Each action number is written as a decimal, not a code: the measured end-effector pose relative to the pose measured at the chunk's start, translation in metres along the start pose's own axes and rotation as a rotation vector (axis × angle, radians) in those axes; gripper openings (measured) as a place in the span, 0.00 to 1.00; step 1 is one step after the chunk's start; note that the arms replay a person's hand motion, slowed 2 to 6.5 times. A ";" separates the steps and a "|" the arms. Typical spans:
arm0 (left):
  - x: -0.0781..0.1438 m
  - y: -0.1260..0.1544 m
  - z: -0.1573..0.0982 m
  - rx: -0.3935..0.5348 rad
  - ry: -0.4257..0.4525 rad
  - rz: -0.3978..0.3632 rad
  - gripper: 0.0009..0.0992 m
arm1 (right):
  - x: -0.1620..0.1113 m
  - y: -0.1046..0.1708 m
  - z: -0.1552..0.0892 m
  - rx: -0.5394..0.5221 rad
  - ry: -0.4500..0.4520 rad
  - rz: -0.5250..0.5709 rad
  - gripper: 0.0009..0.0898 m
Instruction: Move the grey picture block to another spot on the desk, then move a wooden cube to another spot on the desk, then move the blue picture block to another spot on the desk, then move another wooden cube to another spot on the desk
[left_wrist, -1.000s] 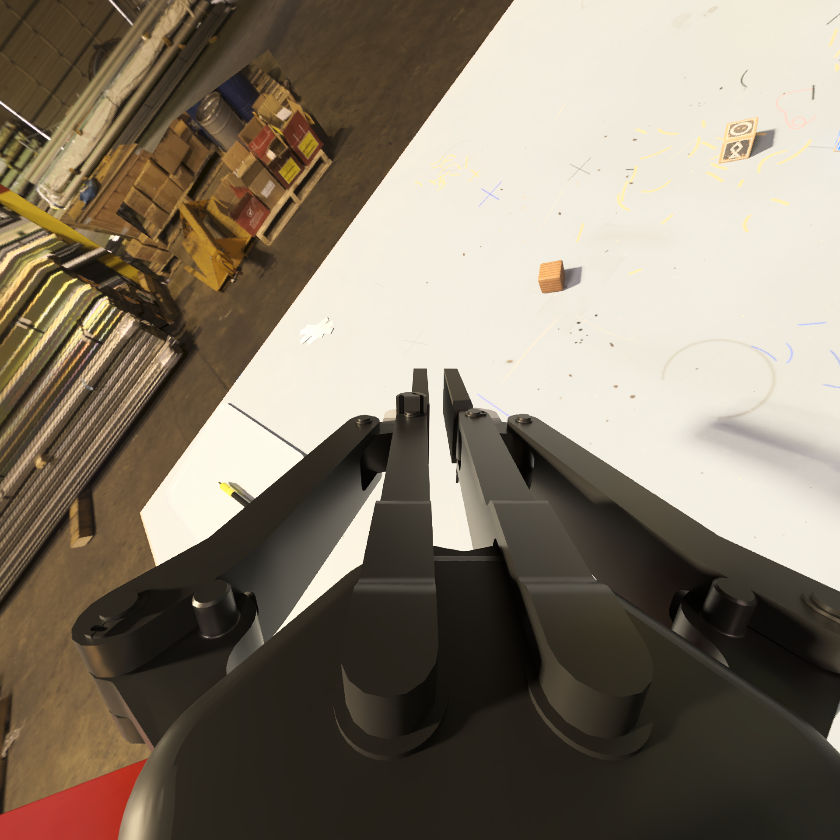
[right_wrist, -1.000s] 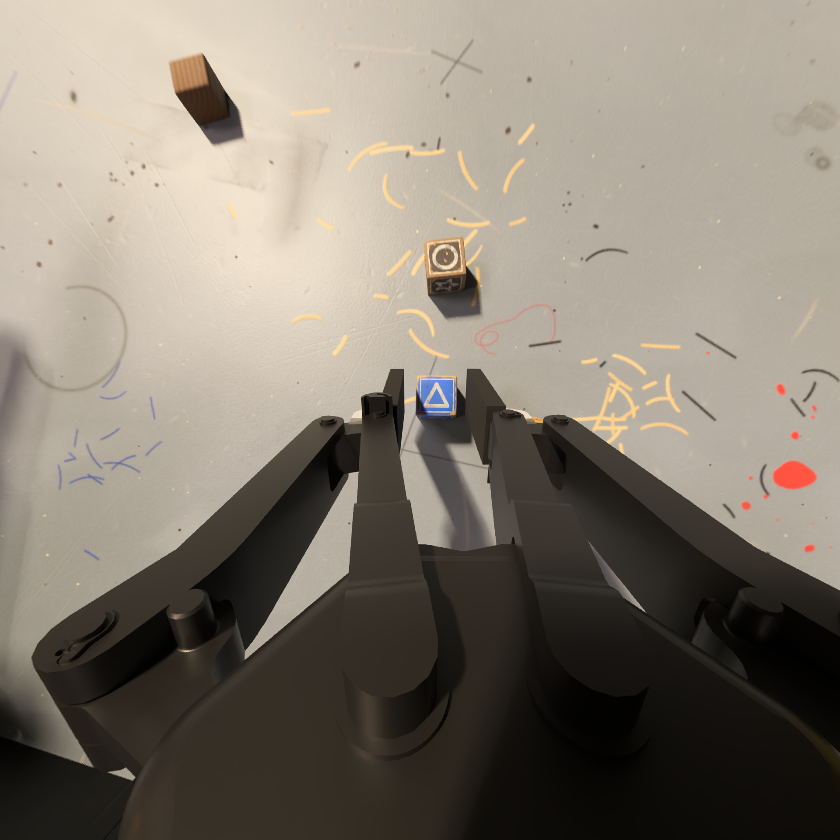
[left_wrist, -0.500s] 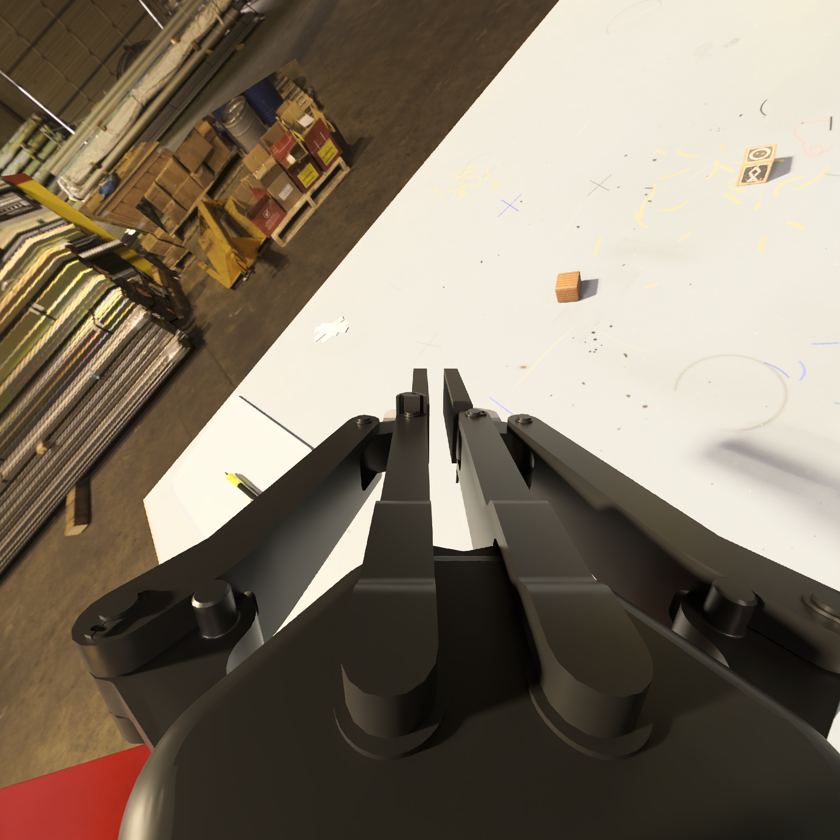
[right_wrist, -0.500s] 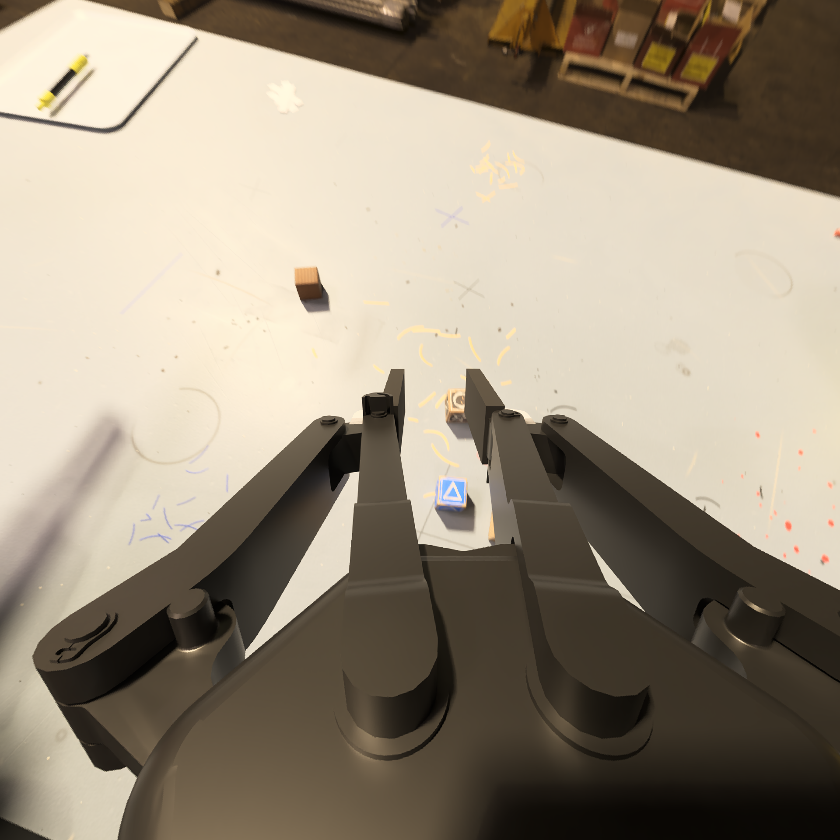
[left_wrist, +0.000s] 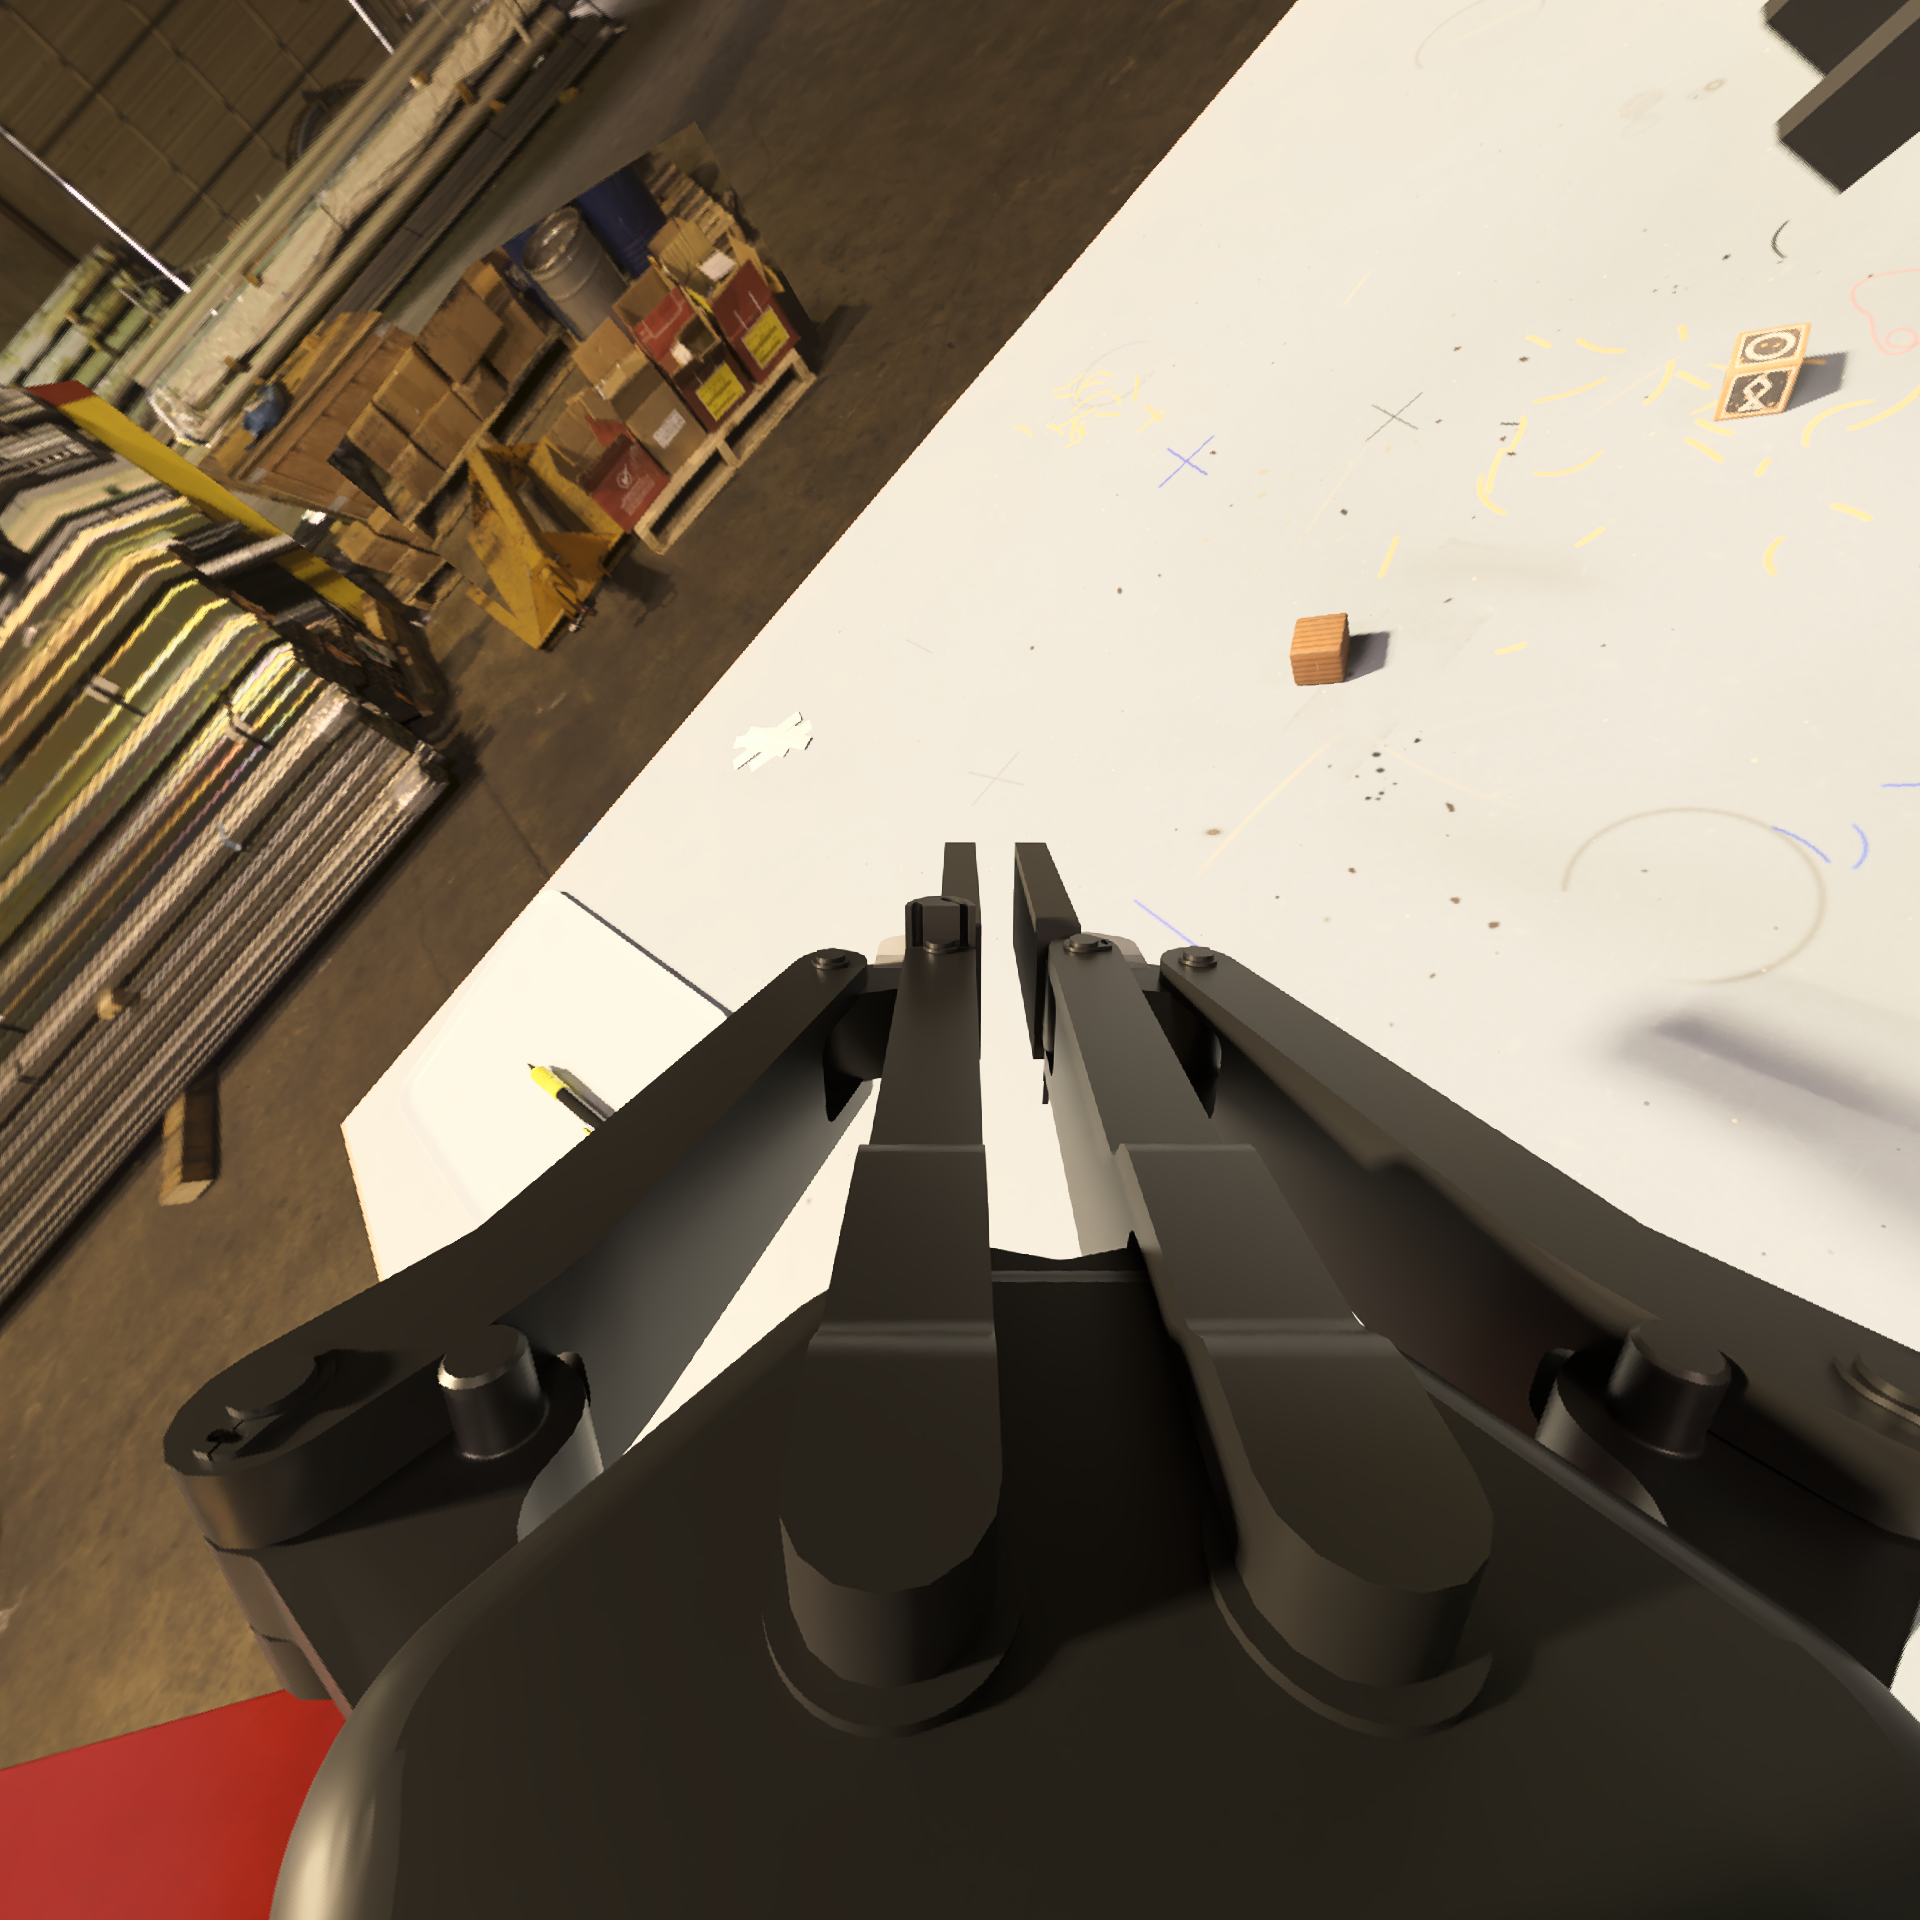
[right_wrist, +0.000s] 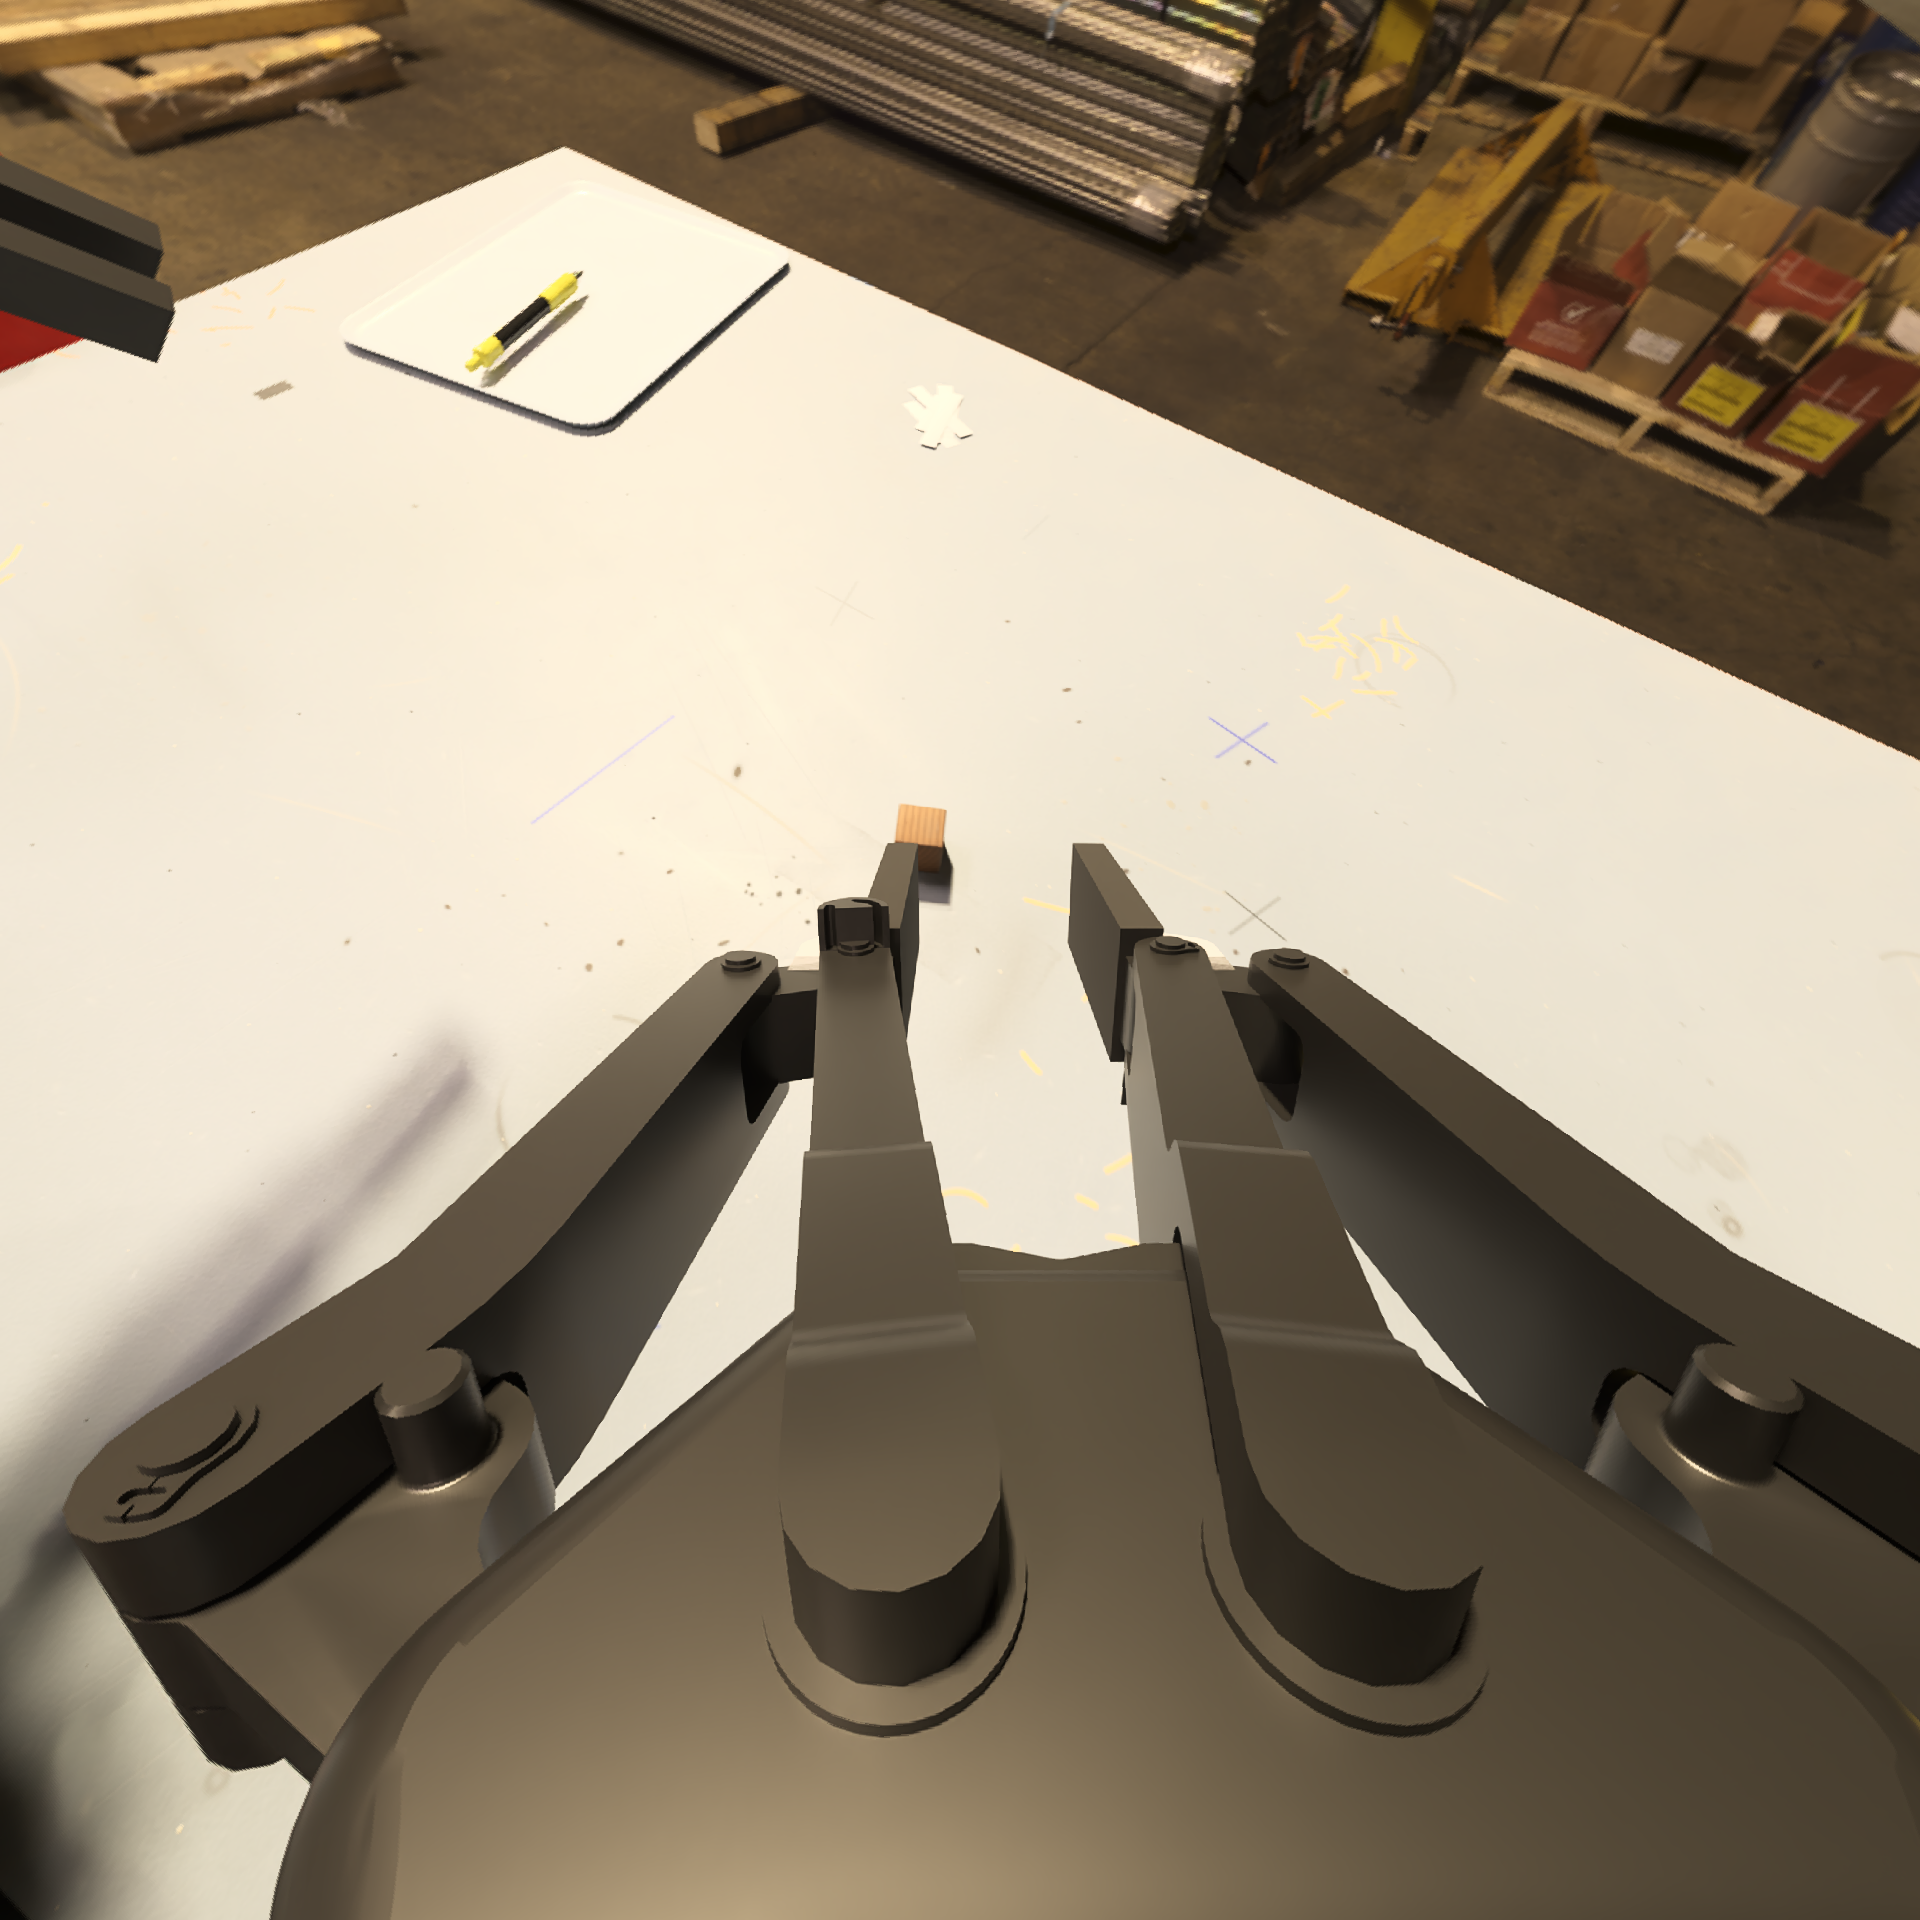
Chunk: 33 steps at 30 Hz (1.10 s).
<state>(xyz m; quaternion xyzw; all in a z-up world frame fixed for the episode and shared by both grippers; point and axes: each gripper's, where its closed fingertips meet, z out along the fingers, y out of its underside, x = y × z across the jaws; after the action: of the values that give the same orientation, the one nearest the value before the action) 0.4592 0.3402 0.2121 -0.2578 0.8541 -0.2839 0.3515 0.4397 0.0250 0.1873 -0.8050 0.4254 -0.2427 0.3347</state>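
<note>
Right gripper (right_wrist: 995, 894) hangs above the desk (right_wrist: 416, 675) with jaws spread and empty; the left gripper (left_wrist: 995, 883) has its fingers nearly together, holding nothing. A wooden cube (right_wrist: 921, 831) sits on the desk just beyond the right gripper's left fingertip, with bare, scribbled surface all round it. The grey picture block (left_wrist: 1763, 376) stands farther off among yellow marks; a whiteboard (right_wrist: 582, 301) bearing a yellow marker (right_wrist: 525, 320) lies at the desk's far corner, by the edge.

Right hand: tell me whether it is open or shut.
Open. The right hand has a clear gap between its fingers, with bare desk showing through and nothing held.
</note>
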 end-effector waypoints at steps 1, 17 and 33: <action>0.000 0.000 0.000 0.000 -0.001 0.000 0.09 | -0.004 -0.003 0.006 -0.005 -0.007 -0.009 0.44; 0.000 0.001 -0.003 -0.002 -0.010 0.007 0.09 | -0.029 -0.007 0.120 -0.192 -0.041 0.022 0.48; -0.001 -0.001 -0.008 0.018 -0.008 0.005 0.09 | -0.025 0.018 0.189 -0.317 -0.022 0.122 0.49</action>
<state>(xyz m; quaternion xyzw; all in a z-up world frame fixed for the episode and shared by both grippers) 0.4540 0.3421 0.2178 -0.2533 0.8507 -0.2898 0.3580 0.5457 0.1016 0.0469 -0.8229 0.5029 -0.1430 0.2225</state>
